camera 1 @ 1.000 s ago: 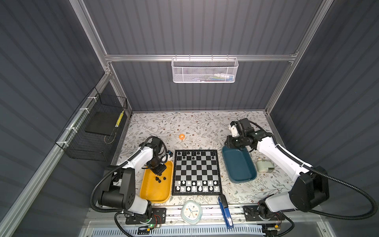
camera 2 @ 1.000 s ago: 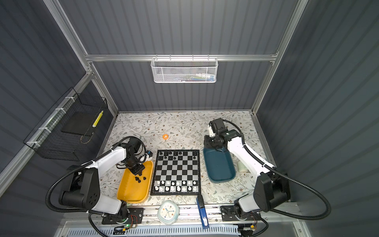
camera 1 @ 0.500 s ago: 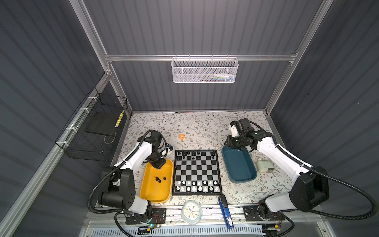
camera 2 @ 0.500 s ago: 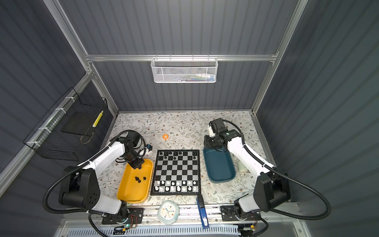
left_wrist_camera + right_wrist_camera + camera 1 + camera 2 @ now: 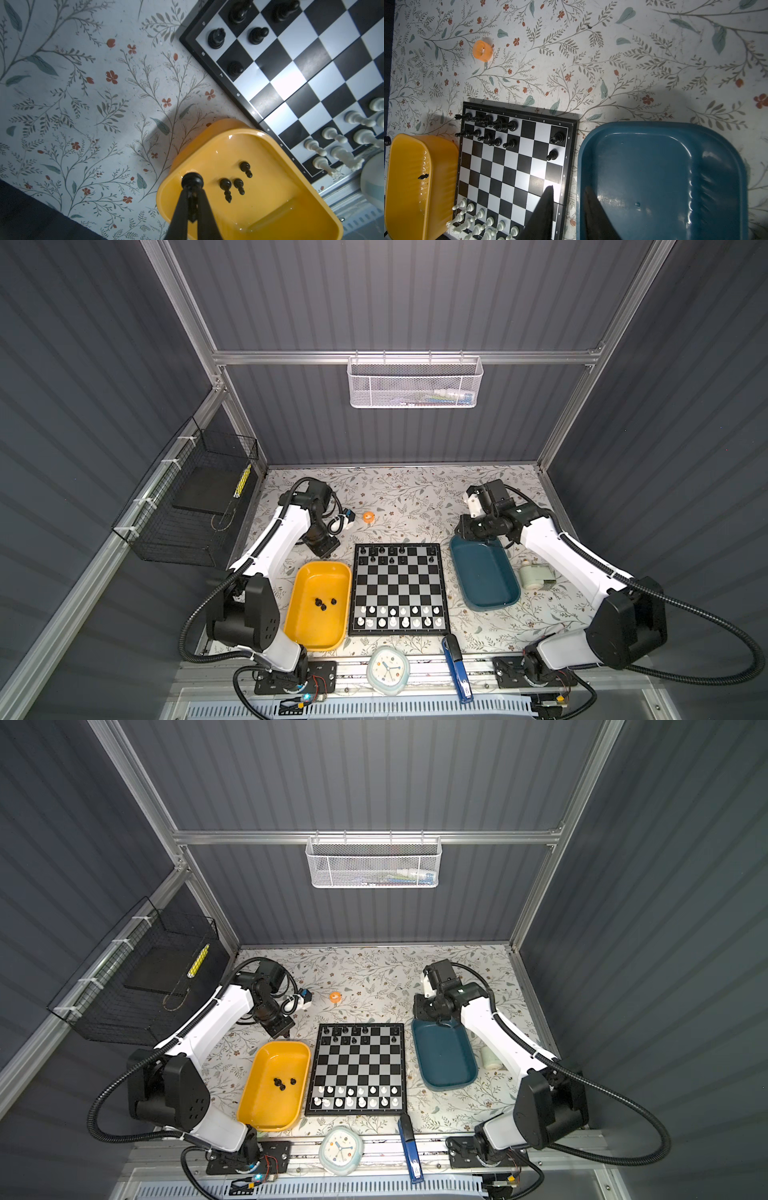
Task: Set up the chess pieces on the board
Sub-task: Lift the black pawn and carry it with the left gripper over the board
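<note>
Your left gripper (image 5: 192, 188) is pinching a tiny glossy black plastic chess piece (image 5: 192, 180). Its two dark fingers are pressing together on the piece just behind its round base. In the left wrist view the piece is hanging over one corner of the shallow yellow plastic tray (image 5: 270, 209). In both top views the gripper is hovering at that tray's far end, just left of the board's far-left corner. Three more black pieces (image 5: 234, 185) are lying close together on the tray's floor.

The square chessboard of black and silver-grey checks (image 5: 399, 589) is lying flat between the yellow tray and the shallow teal plastic tray (image 5: 484, 580), just beside each. White chess pieces (image 5: 399, 616) are filling its two near rows. Black pieces on the board (image 5: 382, 551) are standing in its two far rows, mostly toward the left, with two at the far-right corner.

Your right gripper (image 5: 568, 189) is hovering over the gap between the board's right edge and the teal tray. Its fingers are standing a little apart, with the board's frame and the tray's rim showing between them.
</note>
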You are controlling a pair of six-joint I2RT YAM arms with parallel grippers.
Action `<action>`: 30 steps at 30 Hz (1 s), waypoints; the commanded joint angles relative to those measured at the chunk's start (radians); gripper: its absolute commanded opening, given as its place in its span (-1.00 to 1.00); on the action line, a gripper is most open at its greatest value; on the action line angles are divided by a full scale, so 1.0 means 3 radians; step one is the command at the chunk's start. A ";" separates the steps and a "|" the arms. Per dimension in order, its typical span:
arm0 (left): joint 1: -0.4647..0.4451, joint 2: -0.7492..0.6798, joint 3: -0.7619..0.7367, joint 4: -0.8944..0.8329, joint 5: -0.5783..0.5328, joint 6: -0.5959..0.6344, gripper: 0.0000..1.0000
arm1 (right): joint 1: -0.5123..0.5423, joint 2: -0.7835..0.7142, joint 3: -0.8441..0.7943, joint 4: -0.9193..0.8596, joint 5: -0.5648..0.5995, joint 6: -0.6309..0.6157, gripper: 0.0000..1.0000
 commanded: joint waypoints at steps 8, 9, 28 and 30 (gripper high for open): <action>-0.0405 0.0426 0.0835 -0.0302 0.0077 0.0143 -0.88 | -0.0013 -0.0013 -0.0047 -0.0065 -0.0003 0.0002 -0.43; -0.0464 0.0494 0.0931 -0.0316 0.0071 0.0157 -0.87 | -0.0017 -0.0019 -0.0058 -0.0065 0.0008 0.0004 -0.43; -0.1428 0.1865 0.2472 -0.0406 0.0386 0.0251 -0.89 | -0.0142 -0.0854 -0.0267 -0.0492 0.0344 0.0098 -0.42; -0.1501 0.1963 0.2516 -0.0366 0.0411 0.0248 -0.89 | -0.0168 -0.0953 -0.0291 -0.0535 0.0374 0.0110 -0.42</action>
